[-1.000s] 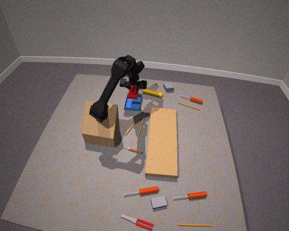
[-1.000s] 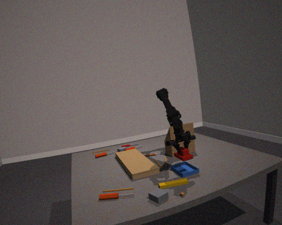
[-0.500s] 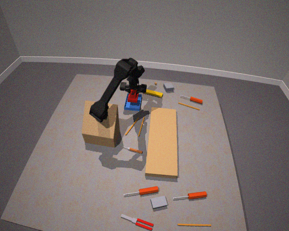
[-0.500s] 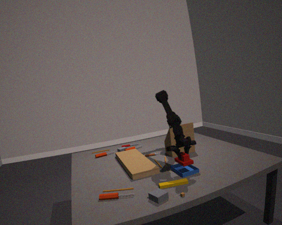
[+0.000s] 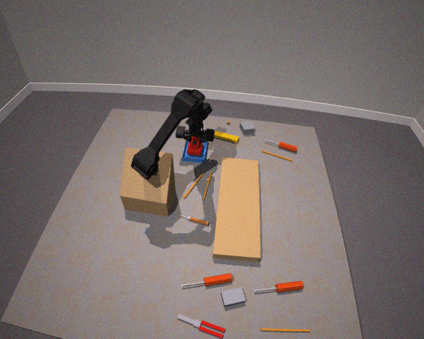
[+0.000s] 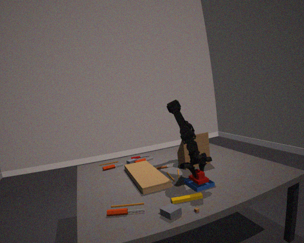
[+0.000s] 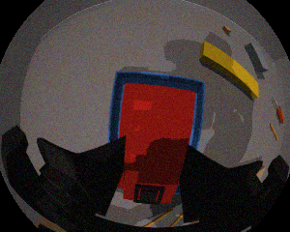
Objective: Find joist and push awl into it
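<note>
Two black fingers of the gripper (image 7: 148, 181) pinch the red stud finder (image 7: 159, 135), which sits inside the blue tray (image 5: 184, 156), its rim showing round the tool. Just beyond lies a yellow block (image 7: 230, 69). Farther off, the tan panel (image 5: 238, 208) lies flat on the mat (image 5: 95, 263).
</note>
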`<state>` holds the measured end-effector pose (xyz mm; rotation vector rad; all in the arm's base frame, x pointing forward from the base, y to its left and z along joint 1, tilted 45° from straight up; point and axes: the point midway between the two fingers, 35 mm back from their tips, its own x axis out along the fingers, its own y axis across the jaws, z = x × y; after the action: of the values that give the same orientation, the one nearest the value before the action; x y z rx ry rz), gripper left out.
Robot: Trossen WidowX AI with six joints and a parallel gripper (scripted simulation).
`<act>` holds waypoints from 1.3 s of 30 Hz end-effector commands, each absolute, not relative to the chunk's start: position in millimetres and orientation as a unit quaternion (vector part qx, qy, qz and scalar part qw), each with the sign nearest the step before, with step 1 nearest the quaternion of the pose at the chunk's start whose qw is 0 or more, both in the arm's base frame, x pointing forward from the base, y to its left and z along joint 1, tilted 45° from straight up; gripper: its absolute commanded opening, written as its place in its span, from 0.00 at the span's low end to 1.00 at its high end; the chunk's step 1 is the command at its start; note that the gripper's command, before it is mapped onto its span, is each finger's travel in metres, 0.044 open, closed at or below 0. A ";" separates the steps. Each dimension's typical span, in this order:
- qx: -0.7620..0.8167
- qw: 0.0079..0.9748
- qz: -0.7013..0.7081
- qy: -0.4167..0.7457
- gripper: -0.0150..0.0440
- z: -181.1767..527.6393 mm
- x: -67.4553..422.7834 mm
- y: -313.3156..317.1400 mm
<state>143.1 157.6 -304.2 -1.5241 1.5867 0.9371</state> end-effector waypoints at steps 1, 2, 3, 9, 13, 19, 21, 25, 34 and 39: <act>-0.595 0.366 0.366 0.614 0.25 -307.8 143.5 154.6; -0.595 0.366 0.366 0.614 0.25 -308.3 143.5 154.1; -0.595 0.366 0.366 0.614 0.25 -309.0 143.5 153.5; -0.596 0.366 0.366 0.614 0.25 -315.4 143.2 147.0; -0.596 0.366 0.366 0.614 0.25 -319.8 142.9 142.4; -0.593 0.366 0.364 0.618 0.39 -318.9 141.8 142.0; -0.593 0.366 0.364 0.618 0.48 -318.9 141.8 142.0; -0.593 0.366 0.364 0.618 0.65 -318.9 141.8 142.0; -0.593 0.366 0.366 0.617 1.00 -283.6 145.6 180.2; -0.592 0.366 0.366 0.617 1.00 -249.4 143.6 209.9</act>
<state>143.3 193.4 -266.7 -1.5357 1.5906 0.9441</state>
